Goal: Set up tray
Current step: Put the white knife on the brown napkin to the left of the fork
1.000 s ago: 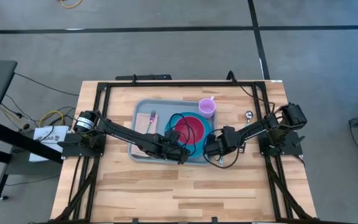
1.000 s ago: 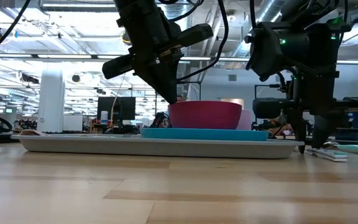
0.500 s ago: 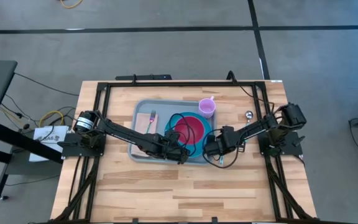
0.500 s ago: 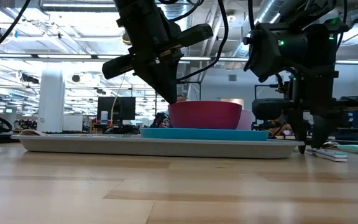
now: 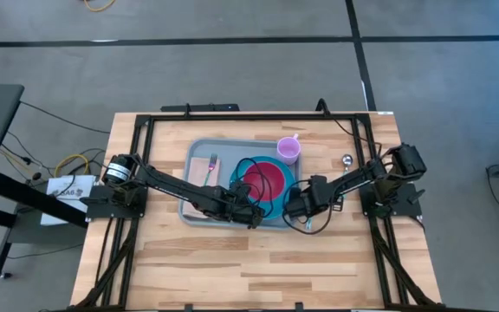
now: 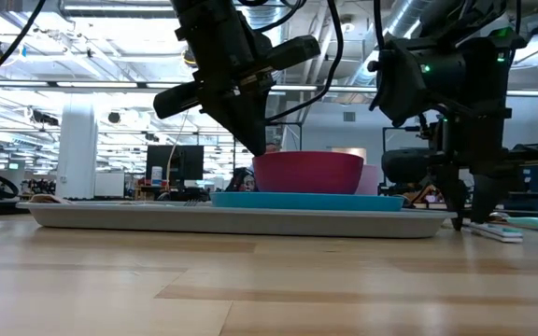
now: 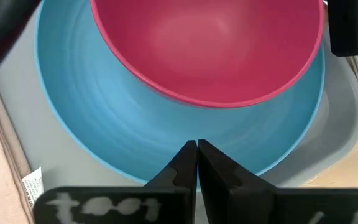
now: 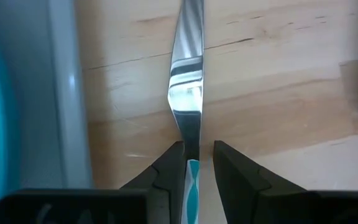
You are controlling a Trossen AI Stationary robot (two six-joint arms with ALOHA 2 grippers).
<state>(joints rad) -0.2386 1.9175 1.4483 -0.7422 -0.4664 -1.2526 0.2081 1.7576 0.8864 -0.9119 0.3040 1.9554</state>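
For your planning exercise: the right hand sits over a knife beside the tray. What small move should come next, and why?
Probably close the right hand on the knife: its fingers straddle the handle with gaps either side, and the knife lies on the table outside the tray.

Left gripper [image 7: 196,144] fingers pressed together; right gripper [image 8: 196,152] fingers parted, pointing down.

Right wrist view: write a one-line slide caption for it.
Right claw straddles a knife lying on the wooden table, just beside the grey tray.
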